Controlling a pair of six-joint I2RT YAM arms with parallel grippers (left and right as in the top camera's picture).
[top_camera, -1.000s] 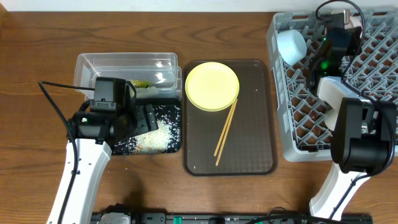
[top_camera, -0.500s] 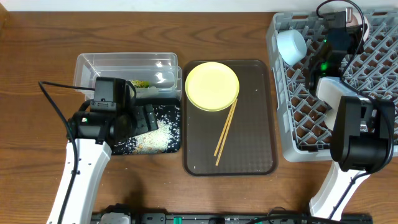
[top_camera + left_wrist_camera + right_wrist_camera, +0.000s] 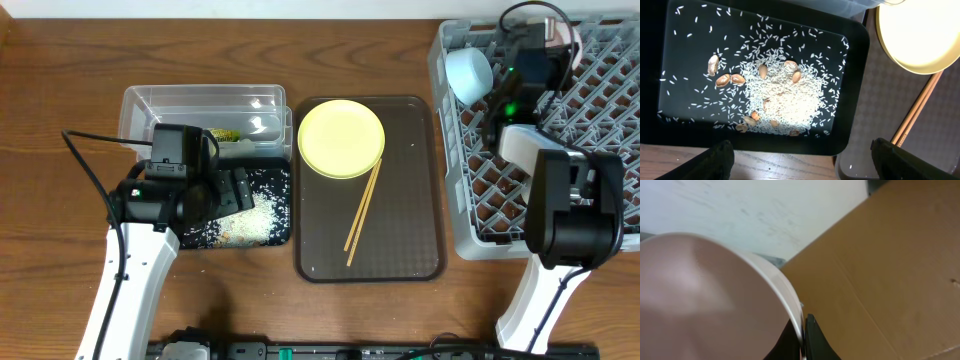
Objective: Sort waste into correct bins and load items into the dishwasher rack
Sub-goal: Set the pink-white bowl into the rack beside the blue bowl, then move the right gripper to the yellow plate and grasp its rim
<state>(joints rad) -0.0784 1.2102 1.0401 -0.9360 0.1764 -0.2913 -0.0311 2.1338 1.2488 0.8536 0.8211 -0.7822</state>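
My left gripper (image 3: pixel 232 190) (image 3: pixel 805 165) is open and empty, hovering over the black tray-bin (image 3: pixel 282 236) (image 3: pixel 855 60), which holds white rice scraps (image 3: pixel 785 100) and some nut shells. The green-yellow wrapper (image 3: pixel 225 135) lies in the clear tub (image 3: pixel 200 98). The yellow plate (image 3: pixel 341 138) (image 3: pixel 920 35) and the chopsticks (image 3: pixel 362 210) (image 3: pixel 917 112) lie on the brown tray. My right gripper (image 3: pixel 545 48) (image 3: pixel 802 340) is shut on the rim of the white bowl (image 3: pixel 705 295) at the back of the grey rack (image 3: pixel 600 160). A light blue bowl (image 3: pixel 468 72) stands in the rack's back left corner.
The brown serving tray (image 3: pixel 420 200) sits between the bins and the rack. Bare wooden table lies in front of the bins and behind them. A cardboard surface (image 3: pixel 890 265) fills the right wrist view behind the bowl.
My right wrist has shifted slightly left over the back of the rack with the bowl in it. The left arm has not moved.
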